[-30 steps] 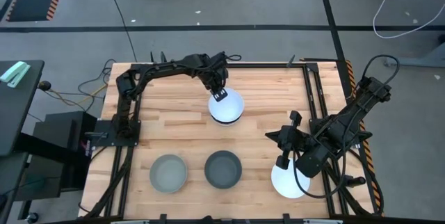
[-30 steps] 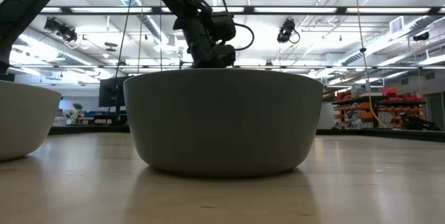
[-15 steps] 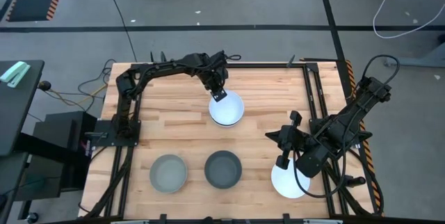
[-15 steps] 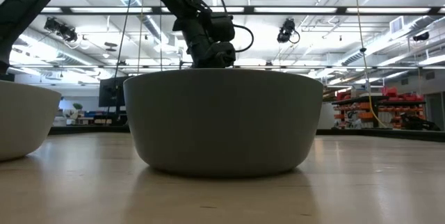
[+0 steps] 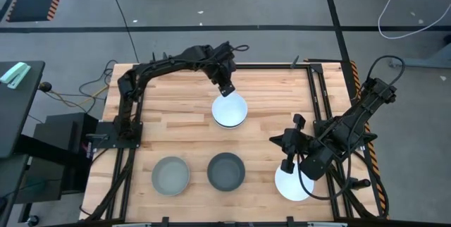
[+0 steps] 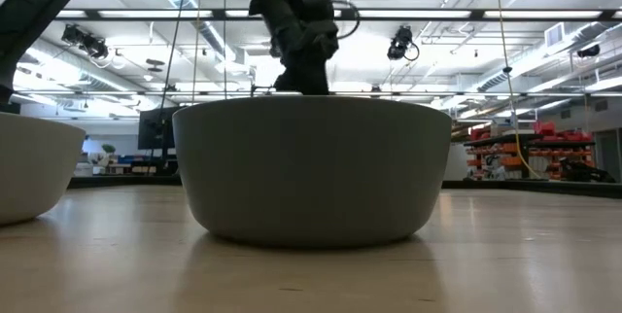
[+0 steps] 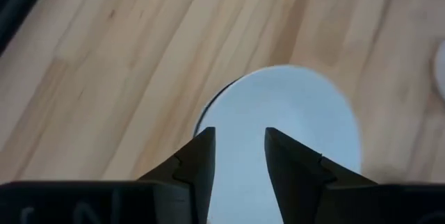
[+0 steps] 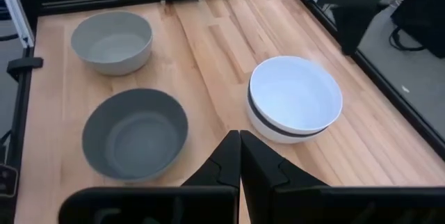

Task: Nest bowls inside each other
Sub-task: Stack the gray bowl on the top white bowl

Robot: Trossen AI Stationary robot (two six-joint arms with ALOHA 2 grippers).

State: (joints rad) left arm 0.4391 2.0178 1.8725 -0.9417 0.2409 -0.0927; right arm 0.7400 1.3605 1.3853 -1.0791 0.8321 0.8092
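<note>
A white bowl (image 5: 230,110) sits on a stack at the table's middle; under it show a thin dark band and the white side of another bowl. My left gripper (image 5: 224,86) hangs open just above the stack's far rim (image 7: 281,123), touching nothing. A light grey bowl (image 5: 171,175) and a dark grey bowl (image 5: 226,170) stand near the front edge. Another white bowl (image 5: 291,183) stands at the front right, partly under my right arm. My right gripper (image 5: 275,138) is shut and holds nothing, raised over the table's right side.
In the low view the dark grey bowl (image 6: 311,167) fills the middle and the light grey bowl (image 6: 29,167) stands at the left. Black frame rails (image 5: 320,100) run along the table's sides. Bare wood lies between the stack and the front bowls.
My left gripper has opened, let go of the white bowl's far rim, and risen a little toward the table's far edge. The white bowl now rests in the stack. My right arm has kept still.
</note>
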